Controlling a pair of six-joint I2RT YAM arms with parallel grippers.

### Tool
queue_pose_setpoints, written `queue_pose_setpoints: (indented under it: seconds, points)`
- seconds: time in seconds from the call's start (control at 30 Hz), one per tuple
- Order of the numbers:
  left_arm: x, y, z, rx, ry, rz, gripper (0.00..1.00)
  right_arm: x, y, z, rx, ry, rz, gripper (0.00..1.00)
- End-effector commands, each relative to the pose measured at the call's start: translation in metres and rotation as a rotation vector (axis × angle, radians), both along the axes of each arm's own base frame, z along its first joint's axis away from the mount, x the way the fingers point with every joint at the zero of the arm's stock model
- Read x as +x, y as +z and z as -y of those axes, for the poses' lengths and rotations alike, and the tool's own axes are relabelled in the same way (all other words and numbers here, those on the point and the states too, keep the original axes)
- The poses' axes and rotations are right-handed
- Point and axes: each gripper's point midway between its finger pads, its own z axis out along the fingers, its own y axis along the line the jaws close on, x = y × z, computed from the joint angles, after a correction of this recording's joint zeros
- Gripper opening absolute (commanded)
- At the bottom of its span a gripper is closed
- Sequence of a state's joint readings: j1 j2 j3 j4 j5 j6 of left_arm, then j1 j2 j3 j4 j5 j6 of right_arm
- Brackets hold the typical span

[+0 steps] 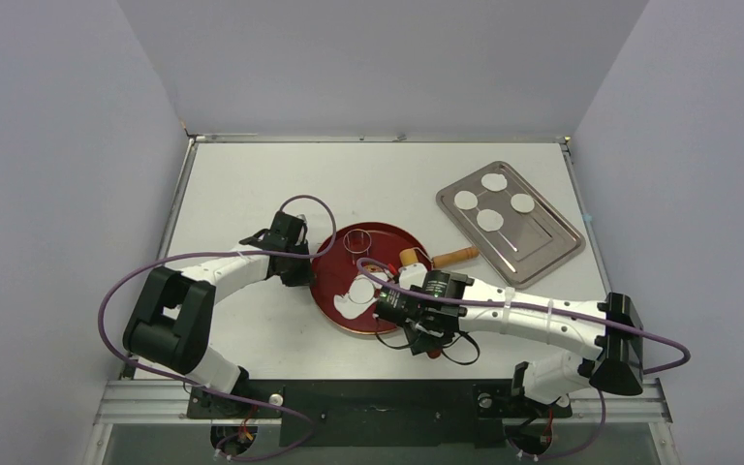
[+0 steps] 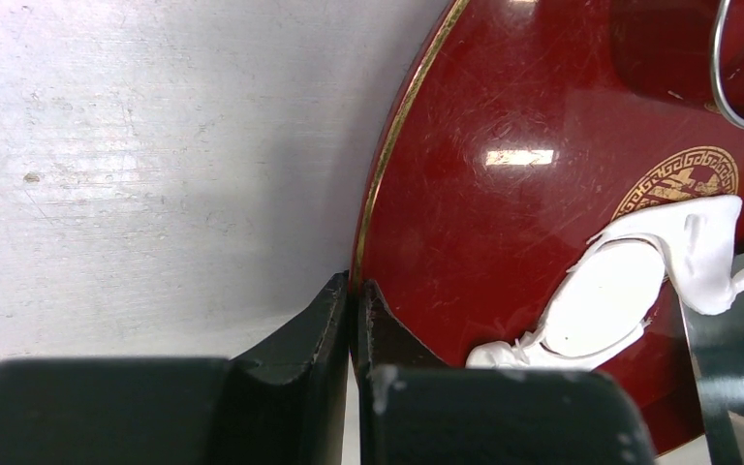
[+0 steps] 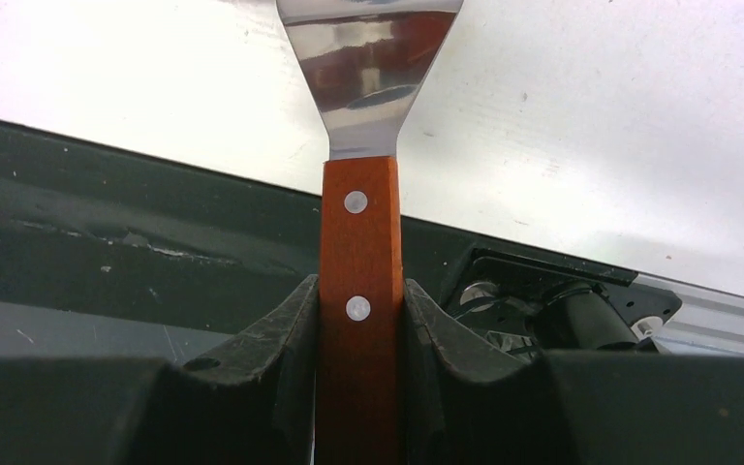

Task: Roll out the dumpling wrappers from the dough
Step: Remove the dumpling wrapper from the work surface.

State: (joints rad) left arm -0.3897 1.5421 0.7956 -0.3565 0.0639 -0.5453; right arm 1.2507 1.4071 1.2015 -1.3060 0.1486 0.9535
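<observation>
A red round tray holds the dough, a thin ragged white sheet. One round wrapper is cut into the sheet and still lies in it. My left gripper is shut on the tray's gold-edged left rim. My right gripper is shut on the wooden handle of a metal spatula. In the top view the right gripper hovers at the tray's near right side, beside the dough. Several finished wrappers lie on a steel tray.
A wire ring cutter stands on the red tray's far side. A wooden rolling pin rests across its right rim. The steel tray sits at the back right. The black base rail runs along the near edge.
</observation>
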Motion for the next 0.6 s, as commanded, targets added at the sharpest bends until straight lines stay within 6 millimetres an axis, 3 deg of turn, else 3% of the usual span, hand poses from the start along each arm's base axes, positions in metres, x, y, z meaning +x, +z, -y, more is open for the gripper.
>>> queue_pose_setpoints:
  seconds: [0.0, 0.57]
  points:
    - [0.001, 0.009, -0.003, 0.003, -0.004, 0.03, 0.0, 0.02, 0.002, 0.0, -0.012, -0.012, 0.08, 0.0]
    - [0.001, 0.01, -0.003, 0.002, -0.008, 0.034, 0.0, 0.045, -0.009, -0.026, 0.09, -0.026, 0.08, 0.0]
